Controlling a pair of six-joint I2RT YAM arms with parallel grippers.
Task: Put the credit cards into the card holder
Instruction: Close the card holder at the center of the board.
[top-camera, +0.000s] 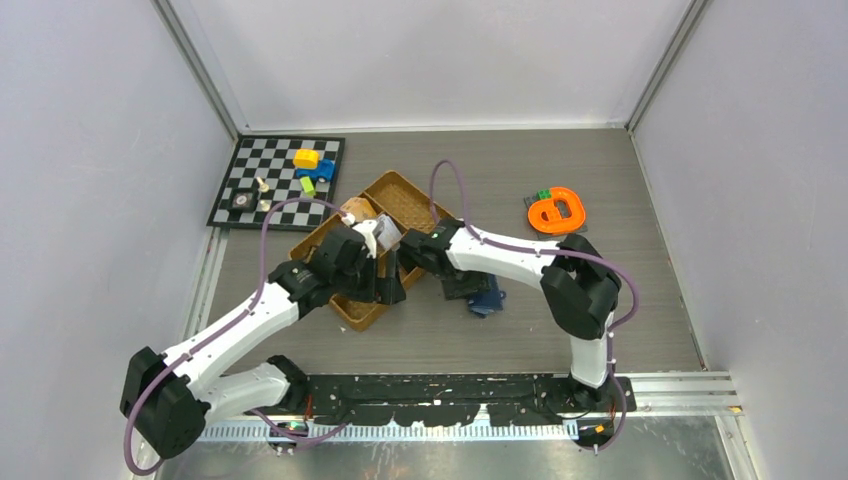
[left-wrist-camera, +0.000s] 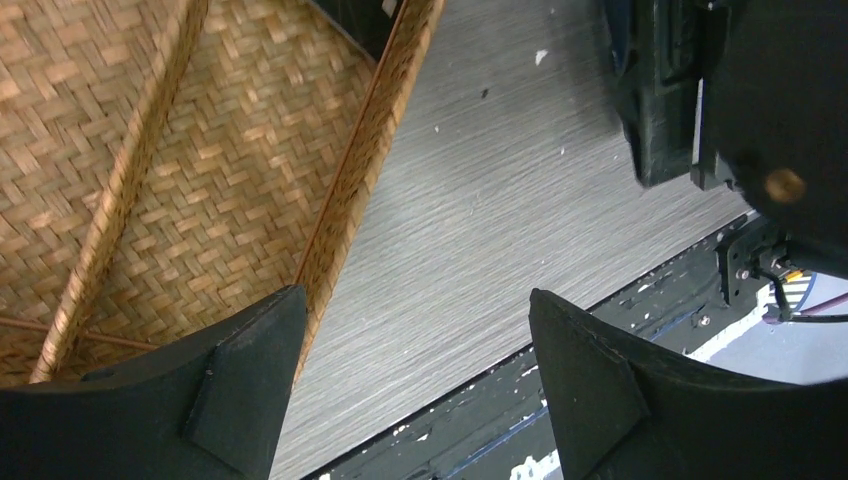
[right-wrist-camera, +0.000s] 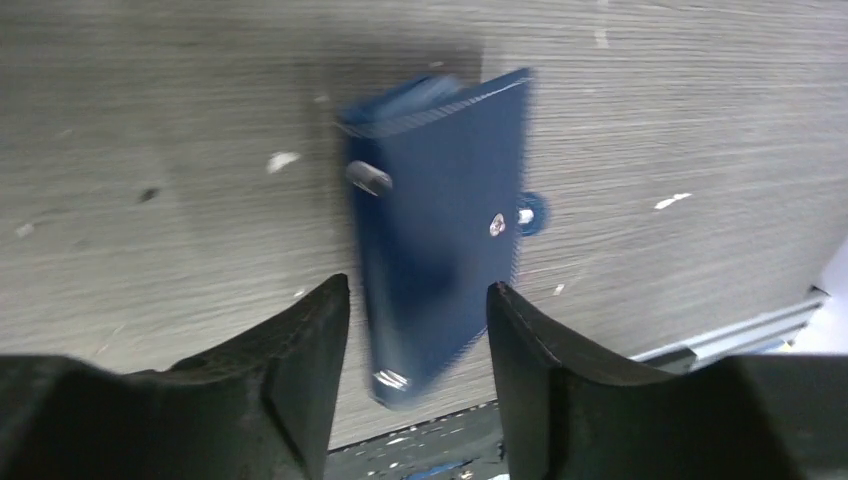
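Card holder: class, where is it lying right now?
In the top view the card holder lies on the table right of the tray, under the right arm; the right wrist view shows it beneath the right gripper.

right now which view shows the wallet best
Right wrist: the wallet fills mid-frame, snap tab showing, one end between the jaws. Top external shows only a small blue bit by the right arm. Left wrist: not clearly visible.

Navy card holder (right-wrist-camera: 440, 240) (folded), lying flat
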